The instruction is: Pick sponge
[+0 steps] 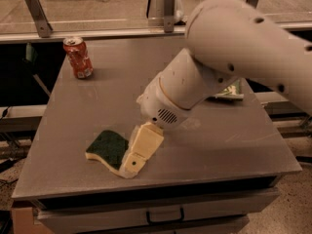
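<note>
The sponge (107, 146) lies flat on the grey table (73, 116) near its front left. It has a dark green top over a pale yellow foam layer and wavy edges. My gripper (132, 164) hangs from the big white arm and sits right over the sponge's right end, covering that end. Its cream-coloured body hovers just above the table surface there.
A red soda can (78, 57) stands upright at the back left of the table. A green chip bag (229, 91) lies at the right, mostly hidden behind my arm. The table's front edge is just below the sponge. A railing runs behind the table.
</note>
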